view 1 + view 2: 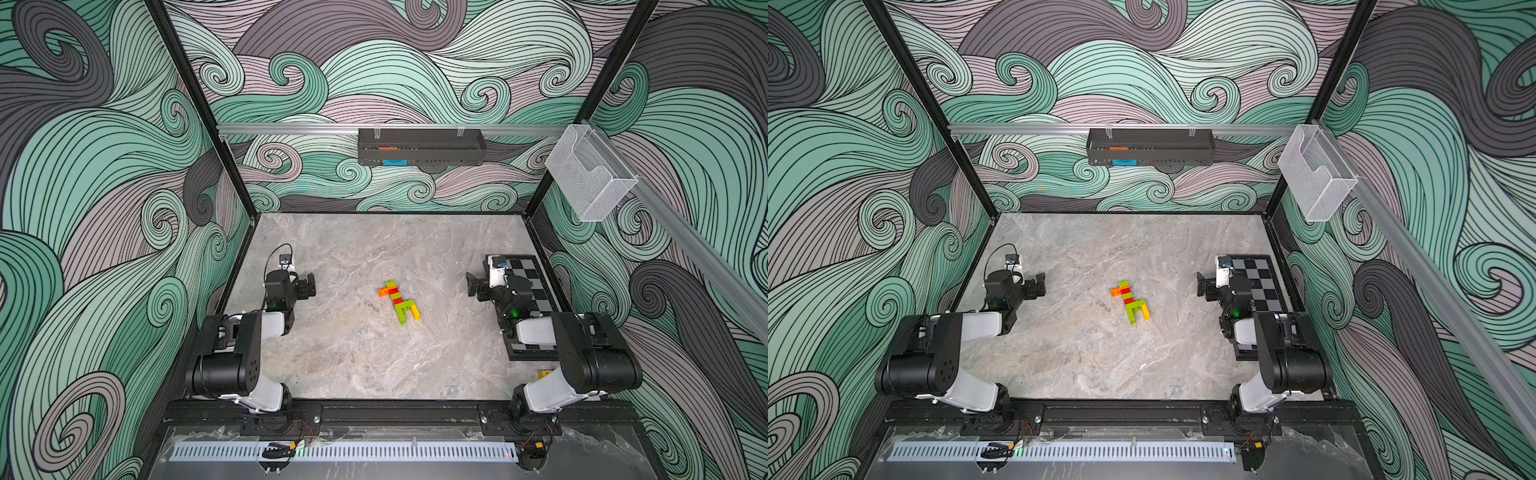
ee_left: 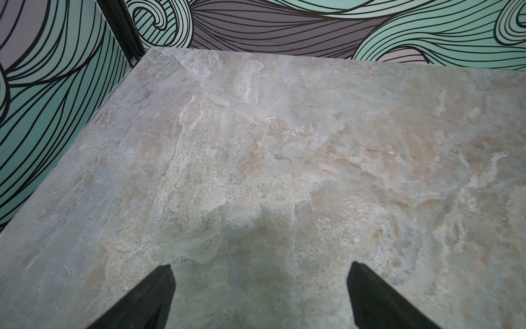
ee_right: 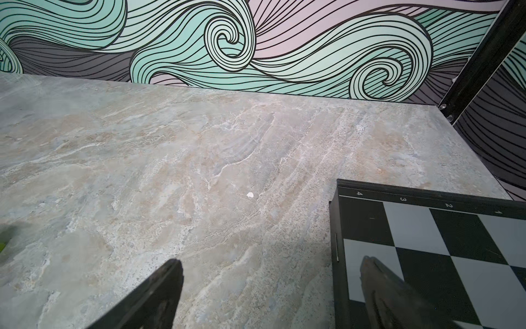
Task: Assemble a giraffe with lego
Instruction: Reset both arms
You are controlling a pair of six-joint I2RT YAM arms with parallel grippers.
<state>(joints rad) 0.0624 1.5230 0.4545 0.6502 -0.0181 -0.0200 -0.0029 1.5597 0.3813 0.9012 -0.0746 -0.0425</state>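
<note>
The lego giraffe (image 1: 400, 302) (image 1: 1131, 302) lies flat on its side in the middle of the marble table in both top views. It has an orange head, a red and green banded neck, a lime body and lime and yellow legs. My left gripper (image 1: 308, 286) (image 1: 1039, 285) hovers well to its left, open and empty. In the left wrist view the left gripper (image 2: 260, 269) has only bare table between its fingers. My right gripper (image 1: 471, 284) (image 1: 1201, 285) (image 3: 270, 263) stands open and empty well to the giraffe's right. No loose lego bricks show.
A black and grey chessboard (image 1: 538, 291) (image 1: 1264, 284) (image 3: 427, 228) lies at the table's right edge, under the right arm. A black tray (image 1: 419, 147) hangs on the back rail and a clear basket (image 1: 590, 174) on the right rail. A small yellow thing (image 1: 544, 374) peeks beside the right arm's base.
</note>
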